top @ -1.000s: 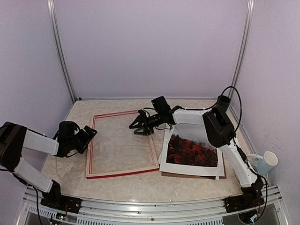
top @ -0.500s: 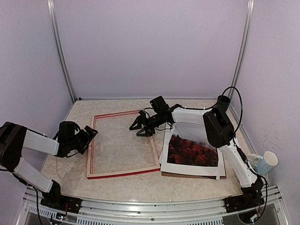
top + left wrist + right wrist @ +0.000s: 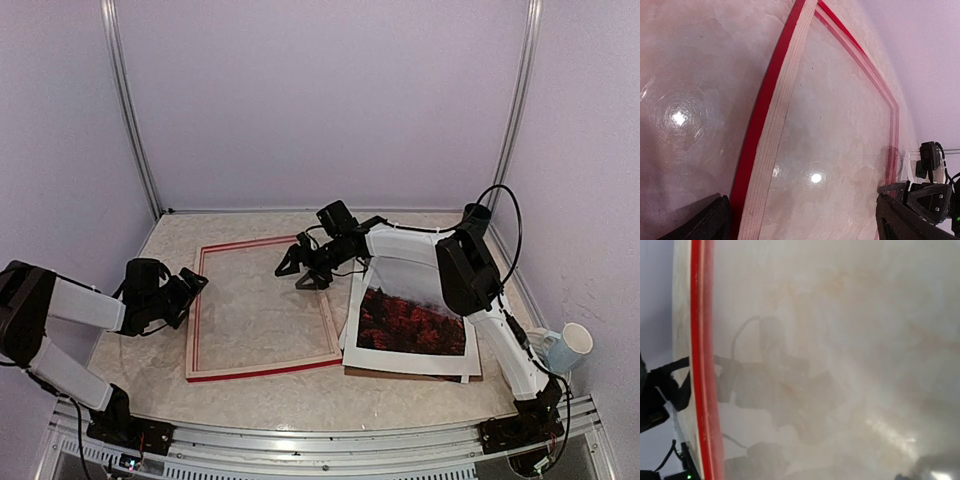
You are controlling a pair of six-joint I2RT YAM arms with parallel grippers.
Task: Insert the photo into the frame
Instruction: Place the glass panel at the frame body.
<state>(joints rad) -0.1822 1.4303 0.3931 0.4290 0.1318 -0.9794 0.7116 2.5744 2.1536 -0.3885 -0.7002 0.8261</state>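
The red frame [image 3: 262,370] lies flat on the table at left of centre, with a glossy pane inside it. The photo [image 3: 410,325] of red trees lies flat to its right, outside the frame. My right gripper [image 3: 298,272] hovers open over the frame's far right corner, holding nothing. My left gripper [image 3: 190,287] is open at the frame's left rail [image 3: 771,145], which runs up just inside the left finger [image 3: 710,220]. The right wrist view shows a red rail [image 3: 702,365] and the reflective pane.
A brown panel [image 3: 415,375] peeks out under the photo's near edge. A white and blue mug [image 3: 570,345] stands by the right arm beyond the table's right edge. Metal posts and purple walls close in the back and sides.
My right gripper's jaws have spread wider and it has drawn slightly back from the frame's right rail. The left arm, frame and photo have stayed put.
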